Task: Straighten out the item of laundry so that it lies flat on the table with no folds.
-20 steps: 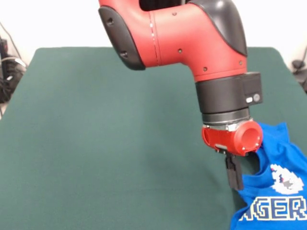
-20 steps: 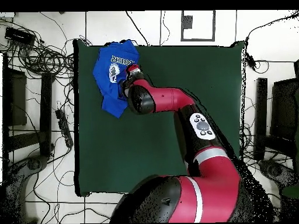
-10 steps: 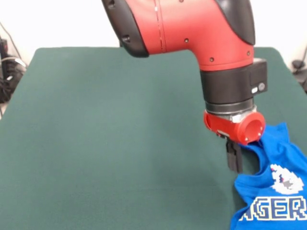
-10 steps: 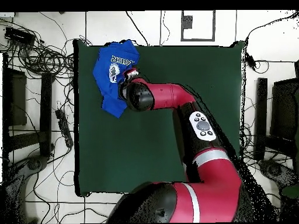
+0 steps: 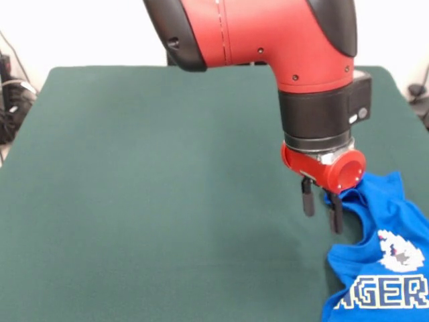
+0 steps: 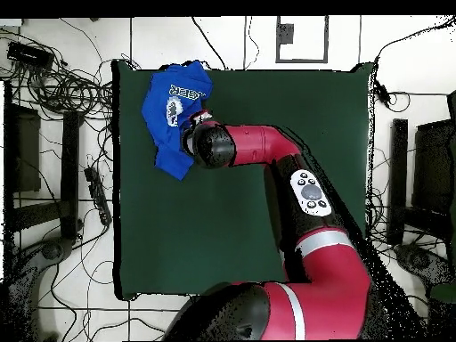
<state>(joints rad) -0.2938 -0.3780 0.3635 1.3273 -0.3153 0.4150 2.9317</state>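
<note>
The blue T-shirt (image 5: 382,268) lies bunched at the near right of the dark green table (image 5: 134,174), cut off by the picture's edges, with part of its white print and lettering showing. My gripper (image 5: 322,222) hangs just above the shirt's left edge, by the collar. Its two black fingers (image 5: 308,198) stand apart, open and empty. In the overhead view the shirt (image 6: 174,107) lies folded at the table's (image 6: 267,187) top left corner. The arm's wrist (image 6: 207,144) sits beside it and hides the gripper.
The shirt reaches the table's top edge at that corner. The red arm (image 6: 267,151) stretches over the middle of the table. Cables (image 6: 62,89) and dark equipment lie on the floor around the table.
The gripper has risen a little from the shirt's edge. Its fingers, seen earlier as one dark bar, now stand apart. The shirt has hardly moved.
</note>
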